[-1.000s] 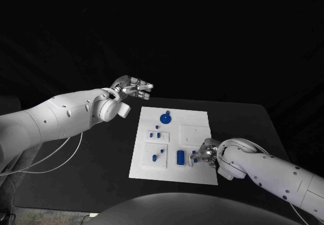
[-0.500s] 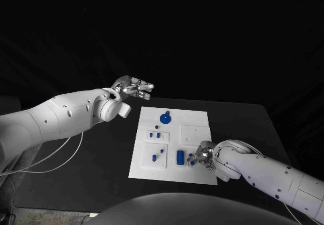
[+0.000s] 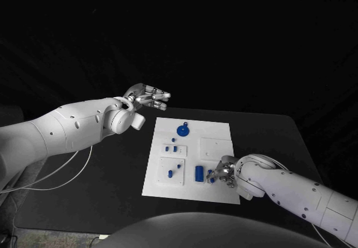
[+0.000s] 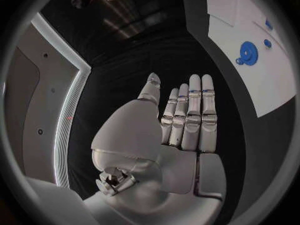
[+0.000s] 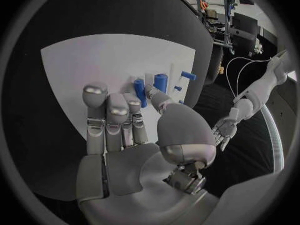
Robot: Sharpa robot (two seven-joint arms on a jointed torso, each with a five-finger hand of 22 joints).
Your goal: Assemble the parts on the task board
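Two white arms reached over a black table [image 3: 104,175] where the task board [image 3: 216,129] lay. Raised beyond its far left corner, the left hand [image 3: 148,96] kept straight fingers together, empty. Low over the near edge, the right hand [image 3: 225,173] pinched a blue part [image 5: 139,92] beside the rectangular blue block [image 3: 199,173].
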